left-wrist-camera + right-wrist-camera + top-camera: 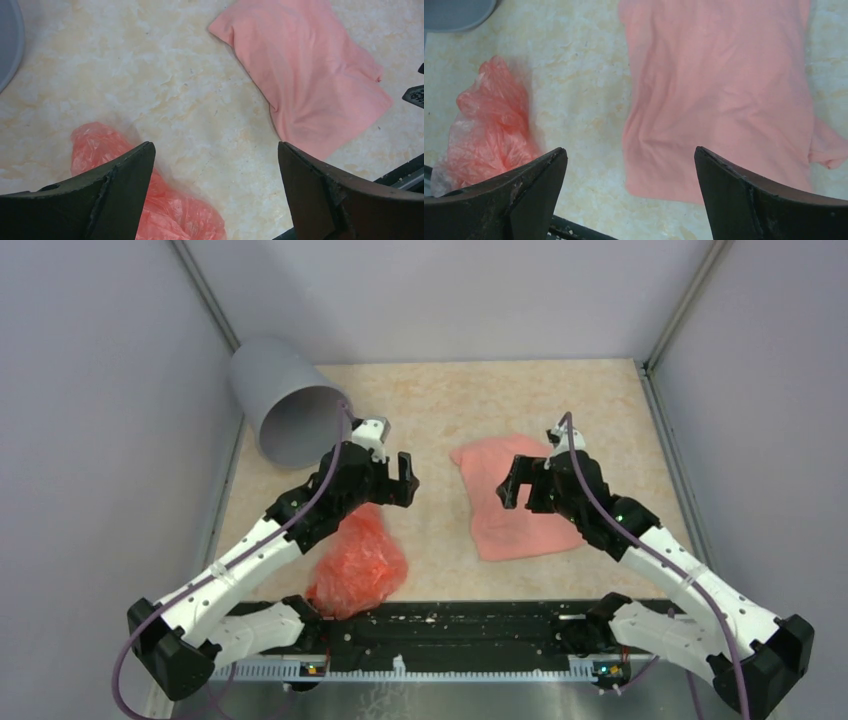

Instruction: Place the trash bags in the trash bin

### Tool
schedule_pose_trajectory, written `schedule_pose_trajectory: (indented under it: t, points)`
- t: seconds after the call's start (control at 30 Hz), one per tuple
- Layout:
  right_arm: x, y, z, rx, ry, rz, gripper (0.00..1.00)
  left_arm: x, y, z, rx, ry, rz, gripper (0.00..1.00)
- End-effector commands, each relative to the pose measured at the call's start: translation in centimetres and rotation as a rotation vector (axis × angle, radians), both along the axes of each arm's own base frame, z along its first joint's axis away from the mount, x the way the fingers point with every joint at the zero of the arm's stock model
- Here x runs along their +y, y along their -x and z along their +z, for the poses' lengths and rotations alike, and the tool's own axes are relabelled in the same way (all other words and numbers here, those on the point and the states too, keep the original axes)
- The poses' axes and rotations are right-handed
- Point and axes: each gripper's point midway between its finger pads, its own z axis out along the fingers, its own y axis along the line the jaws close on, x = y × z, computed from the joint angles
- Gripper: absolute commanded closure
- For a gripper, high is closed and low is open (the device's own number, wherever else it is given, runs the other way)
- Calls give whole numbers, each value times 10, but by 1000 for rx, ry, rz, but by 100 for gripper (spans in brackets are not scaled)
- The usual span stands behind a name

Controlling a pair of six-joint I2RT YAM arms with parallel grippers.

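Where the top camera looks down, trash bin [285,405]: tipped over in the far left corner of the table [440,405], its open mouth turned towards the table's middle; nothing shows inside it.
Crumpled bag [358,565]: orange-red, bunched up near the front edge on the left, close to the black rail [450,625]; the left arm crosses over its far end.
Flat bag [500,530]: salmon-pink, spread out right of centre, well apart from the bin.
Left gripper [403,480]: fingers apart, holding nothing, above bare table between the bin and the flat bag; its wrist overlaps the bin's rim in this view.
Right gripper [508,485]: fingers apart, empty, over the flat bag and hiding part of it.
Walls [100,440]: plain grey, closing in both sides and the back.

Left wrist, left gripper [214,150]: jaws wide, marbled table and part of the crumpled bag in view between them.
Left wrist, bags: crumpled bag [95,145] partly behind the left finger; flat bag [305,75] ahead to the right.
Left wrist, bin [7,45]: a grey curve at the upper left edge.

Right wrist, right gripper [630,152]: jaws wide, empty, the flat bag's [719,95] near edge between them.
Right wrist, crumpled bag [489,125]: off to the left, apart from the flat one.
Right wrist, bin [459,10]: grey corner at upper left.
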Motion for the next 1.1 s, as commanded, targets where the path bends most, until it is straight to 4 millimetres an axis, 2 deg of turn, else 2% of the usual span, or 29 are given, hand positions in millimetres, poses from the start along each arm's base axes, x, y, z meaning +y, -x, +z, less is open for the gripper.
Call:
schedule_pose_trajectory:
  t: [0.0,0.17,0.37,0.47,0.57,0.9,1.07]
  points:
    - [-9,-9,19,-89,-17,-64,1,3,-4,17,-55,41,37,2]
    - [-9,-14,25,-100,-40,-100,1,16,-2,12,-53,-8,73,2]
    - [-10,-13,21,-135,-55,-92,1,23,7,10,-49,39,97,2]
    - [-11,-11,21,-142,-62,-86,1,28,10,2,-17,43,127,2]
    - [-5,-7,21,-136,-59,-36,1,37,17,-13,40,35,177,2]
    - [11,3,5,-103,-87,66,1,70,49,-67,231,46,372,2]
    - [28,9,-8,-67,-134,141,1,84,52,-96,264,23,471,2]
